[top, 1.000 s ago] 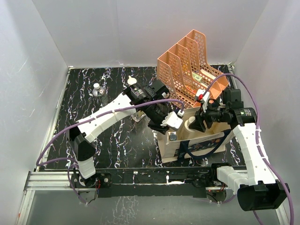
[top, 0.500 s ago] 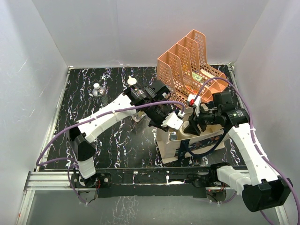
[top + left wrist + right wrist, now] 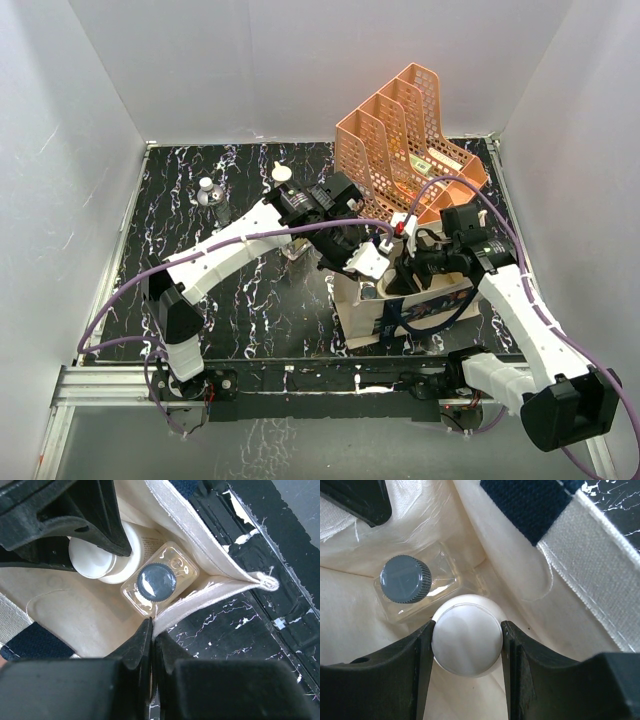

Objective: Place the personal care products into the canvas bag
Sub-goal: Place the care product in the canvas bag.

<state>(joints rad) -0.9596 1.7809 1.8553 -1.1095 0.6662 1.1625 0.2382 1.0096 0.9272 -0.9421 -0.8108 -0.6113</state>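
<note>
Canvas bag (image 3: 362,318) was attended from both sides.
The left end effector (image 3: 151,652) pinched the bag's rim; inside, a clear glass bottle (image 3: 157,582) stood touching the white-capped bottle (image 3: 466,641), which the right end effector (image 3: 466,645) gripped by its cap.

Left arm (image 3: 215,250) stretches from its base diagonally to the left end of the canvas bag (image 3: 355,315), where the left gripper (image 3: 151,630) points down with its jaws pressed together on the cloth of the bag's rim. Right arm (image 3: 525,310) bends over the bag from the right side, wrist low at the bag's mouth. The right gripper (image 3: 466,640) is inside the bag, its fingers (image 3: 415,655) clamped on either side of a white-capped bottle (image 3: 466,647).
</note>
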